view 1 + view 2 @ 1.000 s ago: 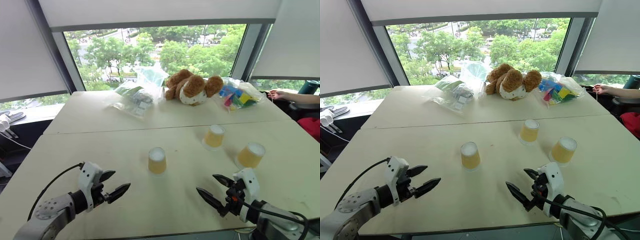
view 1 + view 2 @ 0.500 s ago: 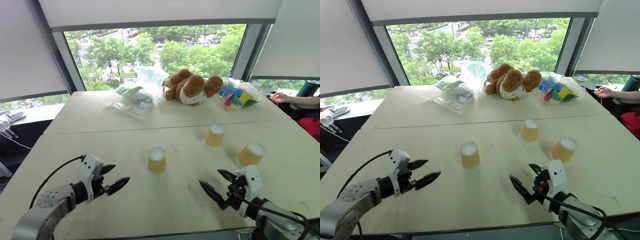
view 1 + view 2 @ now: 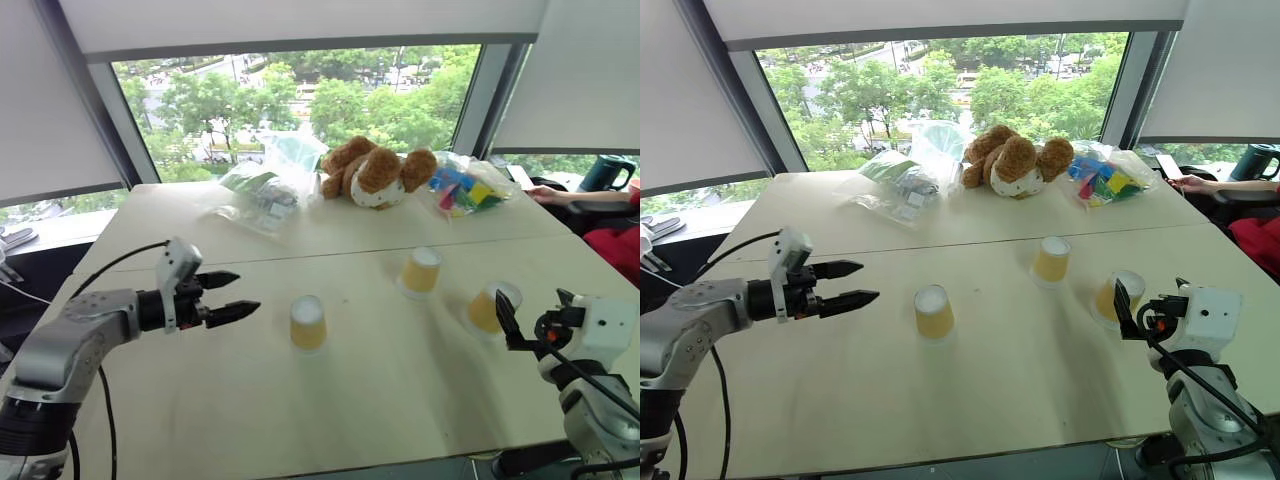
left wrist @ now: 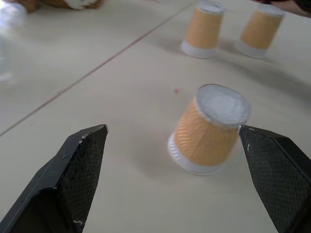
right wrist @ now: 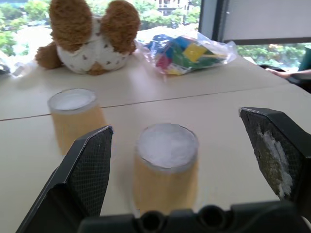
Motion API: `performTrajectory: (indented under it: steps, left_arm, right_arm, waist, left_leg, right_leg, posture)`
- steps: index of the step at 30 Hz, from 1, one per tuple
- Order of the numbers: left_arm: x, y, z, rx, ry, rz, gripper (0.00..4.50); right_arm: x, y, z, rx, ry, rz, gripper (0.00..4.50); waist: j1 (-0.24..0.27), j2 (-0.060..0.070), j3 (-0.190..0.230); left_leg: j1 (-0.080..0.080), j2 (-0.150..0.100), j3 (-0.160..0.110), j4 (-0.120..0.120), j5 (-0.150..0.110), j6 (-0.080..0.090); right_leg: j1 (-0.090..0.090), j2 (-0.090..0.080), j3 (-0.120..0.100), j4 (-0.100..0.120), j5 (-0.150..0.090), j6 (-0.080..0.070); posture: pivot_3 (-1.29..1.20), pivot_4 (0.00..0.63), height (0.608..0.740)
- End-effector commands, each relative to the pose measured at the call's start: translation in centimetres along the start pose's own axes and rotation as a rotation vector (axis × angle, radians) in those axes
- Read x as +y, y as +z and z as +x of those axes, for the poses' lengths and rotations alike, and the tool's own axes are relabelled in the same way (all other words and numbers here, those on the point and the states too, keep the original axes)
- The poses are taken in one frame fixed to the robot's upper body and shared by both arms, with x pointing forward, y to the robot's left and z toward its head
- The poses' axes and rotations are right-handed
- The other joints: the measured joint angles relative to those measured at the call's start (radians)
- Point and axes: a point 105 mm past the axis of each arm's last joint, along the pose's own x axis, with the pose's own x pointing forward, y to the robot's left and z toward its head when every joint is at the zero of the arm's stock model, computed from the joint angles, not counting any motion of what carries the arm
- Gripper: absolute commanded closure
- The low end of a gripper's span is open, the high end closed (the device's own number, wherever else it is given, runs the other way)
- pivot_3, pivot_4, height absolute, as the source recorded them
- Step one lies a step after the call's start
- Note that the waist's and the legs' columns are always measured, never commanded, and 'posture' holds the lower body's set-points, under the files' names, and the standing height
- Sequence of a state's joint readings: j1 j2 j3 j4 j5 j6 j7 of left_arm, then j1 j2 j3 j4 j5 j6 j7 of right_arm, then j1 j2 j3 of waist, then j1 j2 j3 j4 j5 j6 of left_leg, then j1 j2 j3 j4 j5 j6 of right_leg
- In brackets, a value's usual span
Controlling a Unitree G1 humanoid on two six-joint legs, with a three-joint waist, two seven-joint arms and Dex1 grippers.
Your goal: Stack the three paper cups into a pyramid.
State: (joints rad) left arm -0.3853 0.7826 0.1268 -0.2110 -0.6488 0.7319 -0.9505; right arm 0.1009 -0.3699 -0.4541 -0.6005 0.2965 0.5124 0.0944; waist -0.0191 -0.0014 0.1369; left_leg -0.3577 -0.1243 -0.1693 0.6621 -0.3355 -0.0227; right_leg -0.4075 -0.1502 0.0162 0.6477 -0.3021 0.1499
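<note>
You had three paper cups standing upside down on the table [image 3: 380, 390], white bottoms up, and none sat on top of another. The near cup [image 3: 307, 322] stood alone toward the middle of the table. The middle cup [image 3: 421, 271] stood farther back and to the right, and the right cup [image 3: 1118, 297] stood near the table's right side. Your left gripper [image 3: 228, 296] was wide open and held nothing. It hung in the air to the left of the near cup, pointing at it, and from the left wrist view that cup [image 4: 210, 130] sat ahead between the two fingers, not touching them. Your right gripper [image 3: 1145, 305] was wide open too and held nothing. It was just in front of the right cup [image 5: 166, 165]. At the back lay a teddy bear [image 3: 372, 175], a bag of colored blocks [image 3: 465, 186] and some clear plastic bags [image 3: 268, 188].
</note>
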Motion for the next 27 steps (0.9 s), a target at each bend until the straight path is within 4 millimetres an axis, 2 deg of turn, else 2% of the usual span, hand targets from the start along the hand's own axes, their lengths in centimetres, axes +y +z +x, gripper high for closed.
performTrajectory:
  steps: [1,4,7,18,21,24,27]
  left_arm:
    - [-1.8,1.2,0.2,-0.002,-0.066,0.058,0.07]
    - [-3.3,2.0,0.3,0.005,-0.109,0.093,0.07]
    - [-4.1,1.7,0.1,0.037,-0.132,0.11,0.07]
    - [-5.5,0.9,-0.2,0.09,-0.179,0.111,0.07]
    - [-5.4,0.8,-0.1,0.098,-0.177,0.12,0.0]
    - [-5.4,0.7,0.0,0.097,-0.179,0.115,0.0]
    - [-5.5,0.3,0.0,0.111,-0.189,0.112,0.0]
  right_arm:
    - [-0.4,0.4,1.1,-0.036,-0.014,0.044,0.0]
    - [0.2,-0.3,2.3,-0.014,0.033,0.107,0.0]
    - [0.5,-0.7,3.0,-0.004,0.057,0.131,0.0]
    - [0.4,-2.2,4.6,0.044,0.09,0.16,0.0]
    - [0.2,-2.1,4.8,0.035,0.082,0.148,0.84]
    - [0.3,-1.9,4.8,0.025,0.096,0.129,2.21]
    - [0.7,-0.9,4.6,-0.001,0.132,0.11,2.24]
  waist:
    - [-0.003,0.0,0.0]
    - [0.0,0.0,0.0]
    - [0.006,0.001,0.0]
    - [0.006,0.001,0.001]
    - [0.006,0.001,0.001]
    - [0.006,0.001,0.001]
    - [0.006,0.001,0.001]
  left_leg:
    - [0.0,0.0,0.0,0.0,0.0,0.0]
    - [0.001,0.0,0.001,0.001,0.0,0.0]
    - [0.0,0.0,0.001,0.001,0.0,0.0]
    - [0.0,0.0,0.001,0.001,0.0,0.0]
    - [0.0,0.0,0.001,0.001,0.0,0.0]
    - [0.0,0.0,0.001,0.001,0.0,0.0]
    - [0.0,0.0,0.001,0.001,0.0,0.0]
  right_leg:
    - [0.0,0.0,0.0,0.0,0.0,0.0]
    - [-0.001,0.0,0.001,0.0,0.0,0.0]
    - [-0.001,0.0,0.001,0.0,0.0,0.0]
    - [-0.001,0.0,0.002,0.0,0.0,0.0]
    - [-0.001,0.0,0.002,0.0,0.0,0.0]
    - [-0.001,0.0,0.002,0.0,0.0,0.0]
    - [-0.001,0.0,0.002,0.0,0.0,0.0]
  posture:
    - [0.0,0.15,0.74]
    - [0.0,0.15,0.74]
    - [0.0,0.15,0.74]
    - [0.0,0.15,0.74]
    - [0.0,0.15,0.74]
    - [0.0,0.15,0.74]
    - [0.0,0.15,0.74]
